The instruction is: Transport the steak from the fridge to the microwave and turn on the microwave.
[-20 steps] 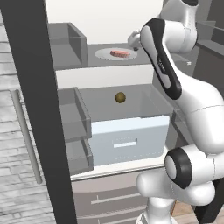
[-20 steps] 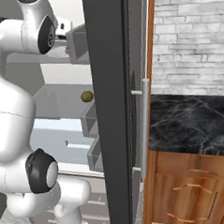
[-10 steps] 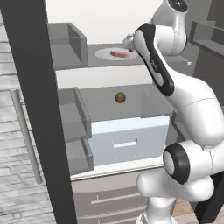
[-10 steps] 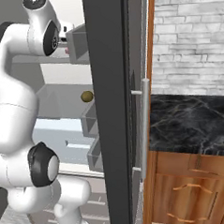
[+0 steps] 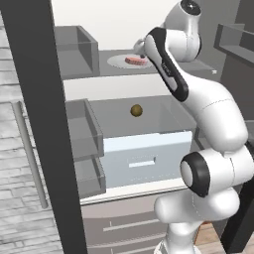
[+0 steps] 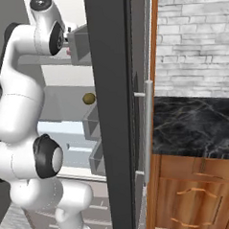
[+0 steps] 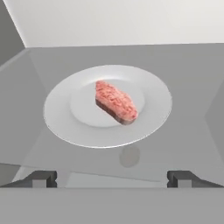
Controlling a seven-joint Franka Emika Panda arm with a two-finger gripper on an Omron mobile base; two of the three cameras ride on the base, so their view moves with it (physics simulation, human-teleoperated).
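Note:
The steak (image 7: 116, 102), a small pinkish-red slab, lies on a white plate (image 7: 148, 122) on the fridge's upper grey shelf (image 7: 188, 78). In the left base view the steak (image 5: 134, 60) shows just left of my forearm. My gripper (image 7: 112, 178) is open, its two fingertips wide apart, short of the plate's near rim and apart from it. The fridge (image 5: 119, 30) stands open with its dark door (image 5: 42, 124) at the left. The microwave is out of view.
A small brown ball (image 5: 136, 110) rests on the shelf above the pale blue-white drawer (image 5: 146, 156). Grey door bins (image 5: 82, 134) line the open door. To the right stand a dark marble counter (image 6: 196, 126) and wooden cabinets (image 6: 198, 197).
The arm has stretched further into the fridge toward the upper shelf. The gripper stays open. The steak and ball have not moved.

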